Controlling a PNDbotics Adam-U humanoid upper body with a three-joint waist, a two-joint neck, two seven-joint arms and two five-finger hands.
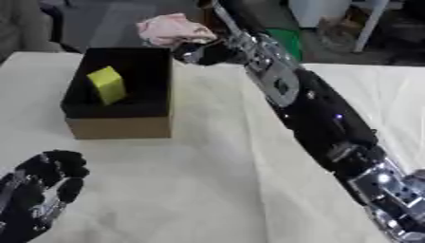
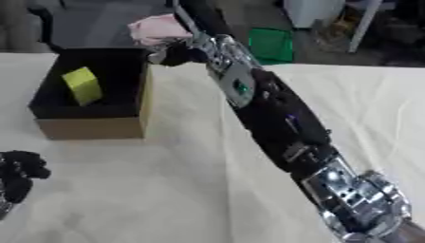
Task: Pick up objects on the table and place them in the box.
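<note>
A cardboard box (image 1: pixel 120 127) with a dark inside stands on the left of the table. A yellow block (image 1: pixel 107 84) leans upright inside it. My right arm stretches from the lower right to the far edge. Its hand (image 1: pixel 204 52) hovers at the box's far right corner, fingers curled against a crumpled pink cloth (image 1: pixel 174 28) held just above the box's back rim. My left hand (image 1: pixel 40 190) rests idle at the lower left corner, fingers relaxed and holding nothing.
A pale cloth covers the table (image 1: pixel 199 180). Beyond the far edge lie a green thing (image 2: pixel 272 43) on the floor and some white furniture legs (image 2: pixel 358 23). My right forearm (image 1: pixel 324 123) crosses the table's right half diagonally.
</note>
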